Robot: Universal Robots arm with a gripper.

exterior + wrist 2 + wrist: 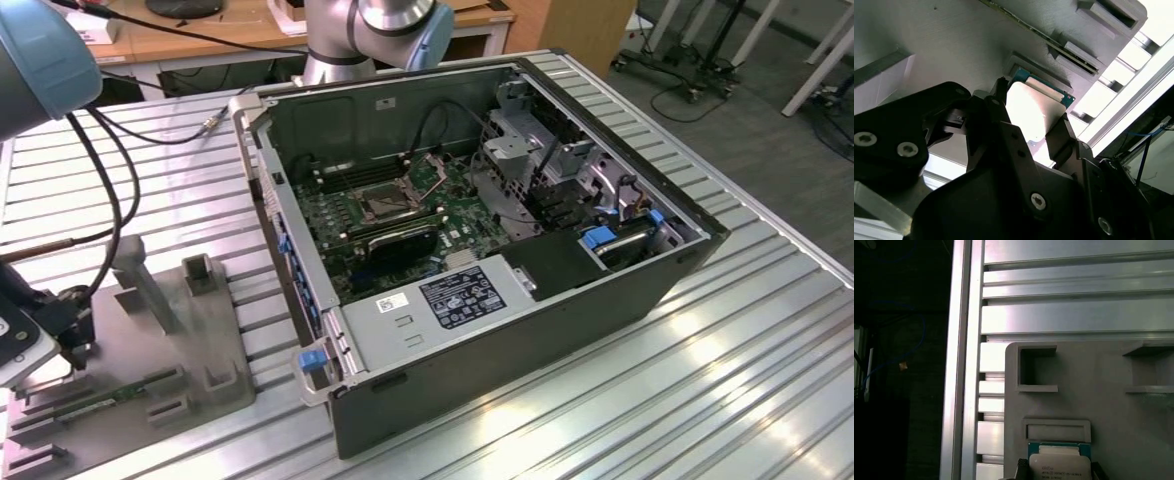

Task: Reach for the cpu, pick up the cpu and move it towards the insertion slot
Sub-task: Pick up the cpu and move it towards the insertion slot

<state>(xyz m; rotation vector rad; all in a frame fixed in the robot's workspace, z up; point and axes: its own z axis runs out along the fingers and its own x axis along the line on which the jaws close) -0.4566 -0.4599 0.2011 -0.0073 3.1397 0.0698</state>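
Note:
In both wrist views the cpu [1035, 114] [1059, 466], a flat silvery square with a thin green rim, lies against a raised grey pocket of the fixture plate [954, 45] [1104, 390]. My gripper [1030, 111] [1059, 471] straddles it, one black finger [998, 102] pressed on one edge and the other on the opposite edge, so it is shut on the chip. In the exterior view the gripper [54, 335] hangs low over the fixture plate [200, 340] at that view's left. The insertion slot [378, 206], a square socket with a metal frame, sits on the green motherboard inside the open case.
The open computer case [534, 330] stands on the ribbed aluminium table [694, 400], with drive cages and cables inside. A long green memory stick [100, 400] and upright grey posts [140, 280] are on the fixture plate. Black cables [100, 170] hang from the arm.

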